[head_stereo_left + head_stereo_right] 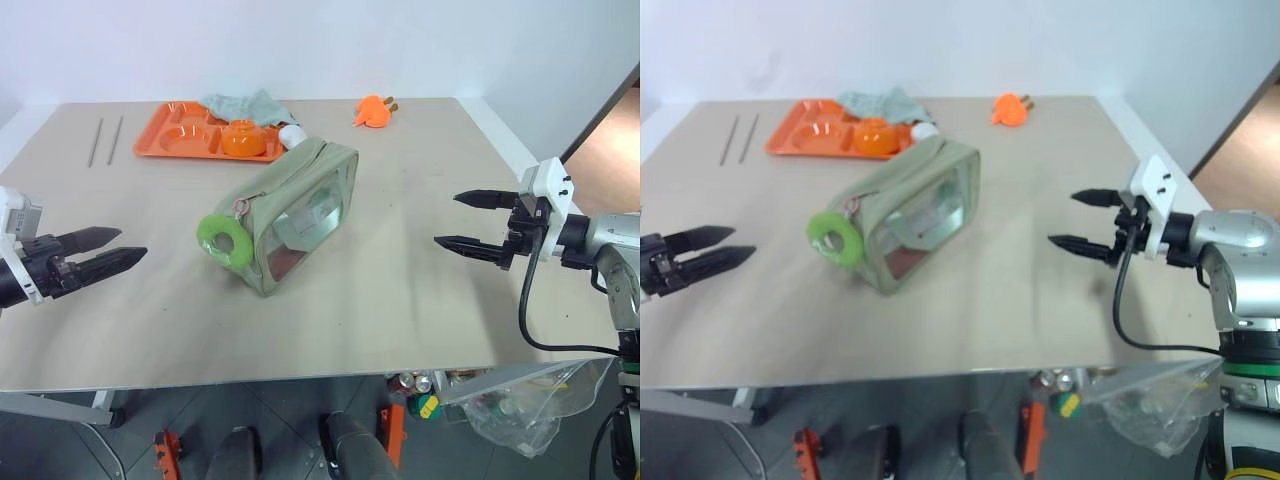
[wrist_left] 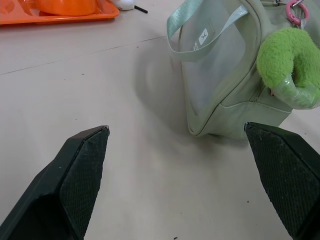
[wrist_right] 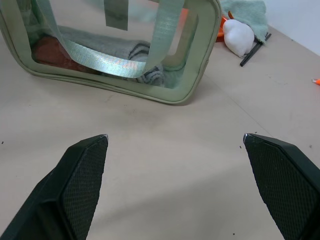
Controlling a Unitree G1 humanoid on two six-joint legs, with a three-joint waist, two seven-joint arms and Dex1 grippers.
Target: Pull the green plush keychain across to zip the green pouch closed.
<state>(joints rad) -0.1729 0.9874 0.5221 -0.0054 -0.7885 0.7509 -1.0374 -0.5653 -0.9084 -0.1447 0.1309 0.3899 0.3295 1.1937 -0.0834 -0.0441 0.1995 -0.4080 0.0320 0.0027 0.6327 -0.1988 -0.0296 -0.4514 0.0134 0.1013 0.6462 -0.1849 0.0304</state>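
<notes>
Left gripper (image 1: 112,249) empty, fingers spread; right gripper (image 1: 472,221) likewise spread, holding nothing. Green pouch (image 1: 296,212) lay on table (image 1: 420,300) between both grippers, apart from each. Green plush keychain (image 1: 226,238) hung at pouch end nearer left gripper, untouched.

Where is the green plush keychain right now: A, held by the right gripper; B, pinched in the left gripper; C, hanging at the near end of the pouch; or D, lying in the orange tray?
C: the keychain hangs from its loop at the pouch's near end, while the left gripper and right gripper are open and apart from it.
</notes>
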